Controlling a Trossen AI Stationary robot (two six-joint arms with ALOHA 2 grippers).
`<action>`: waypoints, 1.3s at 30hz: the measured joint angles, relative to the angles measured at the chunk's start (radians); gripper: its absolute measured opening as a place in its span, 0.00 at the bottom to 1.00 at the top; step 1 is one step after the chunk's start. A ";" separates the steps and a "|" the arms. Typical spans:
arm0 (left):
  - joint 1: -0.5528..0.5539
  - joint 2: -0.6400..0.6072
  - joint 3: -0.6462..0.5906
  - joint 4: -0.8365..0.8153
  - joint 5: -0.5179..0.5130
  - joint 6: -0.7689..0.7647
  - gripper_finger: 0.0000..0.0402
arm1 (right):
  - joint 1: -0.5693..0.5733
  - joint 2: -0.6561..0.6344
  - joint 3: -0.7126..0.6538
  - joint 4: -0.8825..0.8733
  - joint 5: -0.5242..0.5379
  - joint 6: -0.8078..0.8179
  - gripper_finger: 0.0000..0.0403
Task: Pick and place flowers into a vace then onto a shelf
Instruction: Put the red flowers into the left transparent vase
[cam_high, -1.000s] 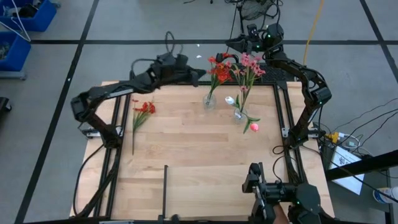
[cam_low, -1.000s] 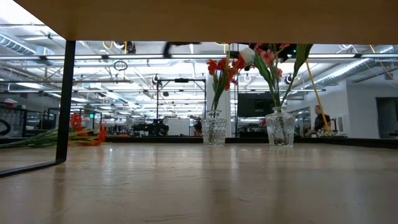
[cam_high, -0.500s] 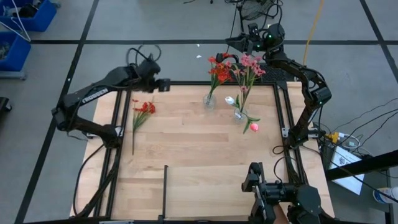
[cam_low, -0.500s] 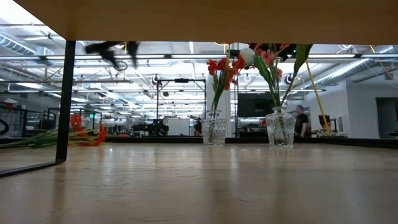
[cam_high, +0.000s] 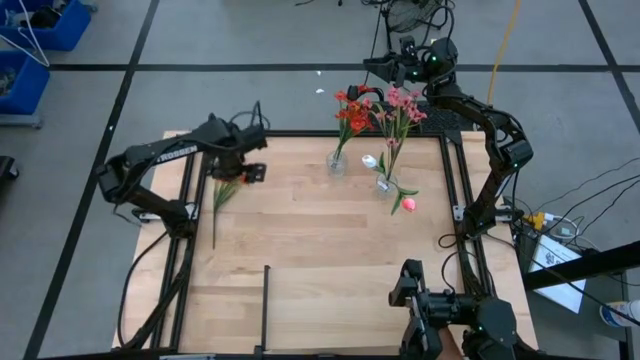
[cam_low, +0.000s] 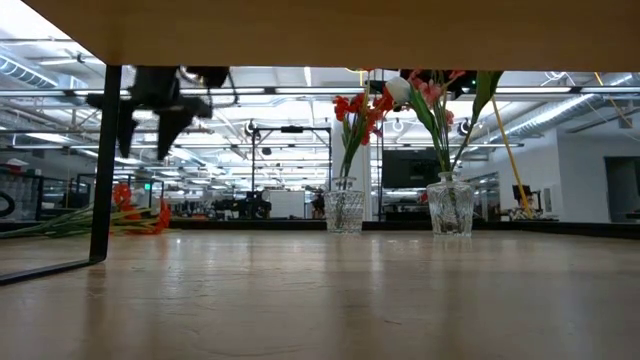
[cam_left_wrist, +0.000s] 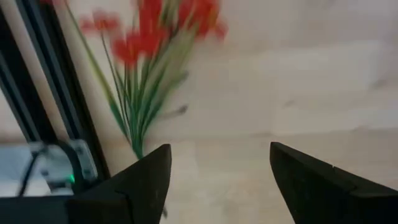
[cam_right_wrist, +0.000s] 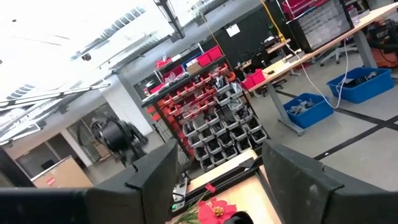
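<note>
Flowers are the job in hand — the left gripper (cam_high: 250, 165) hovers, fingers spread and empty, above the red spray (cam_high: 222, 190) lying flat on the table (cam_high: 330, 260) by its left rail. Two glass vases (cam_high: 337, 162) near the far edge already hold stems. Next it must descend over the stalk and close. The right gripper (cam_high: 375, 66) waits beyond the far edge, fingers apart.

high: overhead, slanting down | low: tabletop level | both share two vases (cam_high: 337, 163) (cam_low: 344, 211)
</note>
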 joint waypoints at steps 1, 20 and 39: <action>-0.005 -0.004 -0.035 0.008 0.009 -0.013 0.66 | 0.000 0.000 0.000 0.000 0.000 0.000 0.56; -0.124 -0.069 -0.301 0.045 -0.031 -0.188 0.54 | 0.001 0.000 0.000 0.000 -0.001 0.001 0.56; -0.052 -0.069 -0.508 0.228 -0.043 -0.153 0.54 | 0.015 0.001 0.000 -0.019 -0.001 0.001 0.56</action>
